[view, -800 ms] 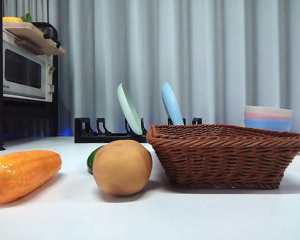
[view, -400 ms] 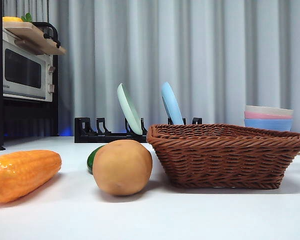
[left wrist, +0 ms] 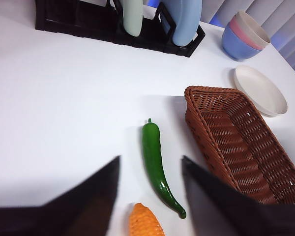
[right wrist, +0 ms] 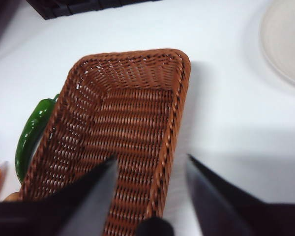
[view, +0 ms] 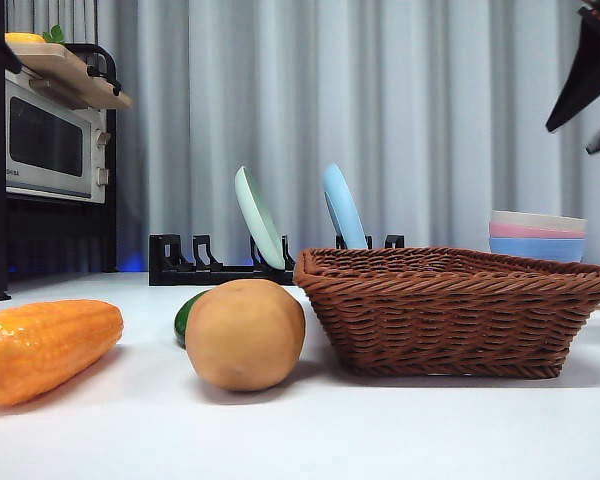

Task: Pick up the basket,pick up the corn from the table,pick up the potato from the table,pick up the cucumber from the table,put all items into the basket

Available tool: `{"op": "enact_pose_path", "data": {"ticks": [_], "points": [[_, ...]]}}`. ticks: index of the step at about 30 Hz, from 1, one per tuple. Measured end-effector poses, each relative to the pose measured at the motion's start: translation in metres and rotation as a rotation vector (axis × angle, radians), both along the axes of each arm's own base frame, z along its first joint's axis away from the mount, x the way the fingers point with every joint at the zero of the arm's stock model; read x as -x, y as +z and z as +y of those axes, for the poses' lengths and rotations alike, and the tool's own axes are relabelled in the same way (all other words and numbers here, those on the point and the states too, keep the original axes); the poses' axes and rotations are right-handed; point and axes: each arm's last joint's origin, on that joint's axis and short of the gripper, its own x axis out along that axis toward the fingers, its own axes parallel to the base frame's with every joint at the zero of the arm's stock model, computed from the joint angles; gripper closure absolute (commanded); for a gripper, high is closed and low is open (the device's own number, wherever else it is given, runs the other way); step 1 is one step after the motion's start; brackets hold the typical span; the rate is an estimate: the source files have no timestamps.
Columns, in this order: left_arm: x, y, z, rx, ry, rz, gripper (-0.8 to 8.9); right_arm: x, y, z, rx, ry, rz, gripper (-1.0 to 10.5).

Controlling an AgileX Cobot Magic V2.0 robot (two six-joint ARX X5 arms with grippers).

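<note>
The brown wicker basket (view: 450, 310) stands on the white table (view: 380, 430), right of centre. Left of it lies the tan potato (view: 245, 334), with the green cucumber (view: 188, 317) half hidden behind it. The orange corn (view: 45, 348) lies at the far left. My right gripper (view: 568, 141) hangs open at the top right, above the basket's right end. Its wrist view has the open gripper (right wrist: 151, 158) over the basket (right wrist: 123, 123). My left gripper (left wrist: 150, 162) is open high over the cucumber (left wrist: 157, 167) and the corn's tip (left wrist: 145, 221).
A black dish rack (view: 220, 268) with a green plate (view: 258, 218) and a blue plate (view: 342, 208) stands behind. Stacked bowls (view: 537, 236) are at the back right, with a white plate (left wrist: 260, 91) next to them. A microwave (view: 45, 140) sits on a shelf at the left.
The right gripper has come down into the front view at the top right corner. A dark tip now shows at the top left. The basket and vegetables have not moved.
</note>
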Motion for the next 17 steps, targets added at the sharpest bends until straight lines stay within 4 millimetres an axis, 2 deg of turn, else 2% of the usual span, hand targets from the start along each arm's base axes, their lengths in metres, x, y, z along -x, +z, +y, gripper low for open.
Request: {"op": "enact_pose_path", "data": {"ticks": [3, 9, 15, 17], "points": [[-0.001, -0.001, 0.000, 0.001, -0.002, 0.006, 4.62, -0.008, -0.005, 0.001, 0.003, 0.005, 0.031, 5.7], [-0.001, -0.001, -0.003, 0.001, -0.019, 0.006, 4.64, -0.038, -0.024, 0.011, 0.022, 0.051, 0.124, 5.7], [-0.001, -0.001, -0.006, 0.013, -0.028, 0.013, 4.68, -0.069, -0.060, 0.024, 0.035, 0.090, 0.259, 5.7], [-0.001, -0.001, -0.007, 0.016, -0.031, 0.016, 4.68, -0.077, -0.073, 0.028, 0.040, 0.101, 0.300, 6.1]]}}
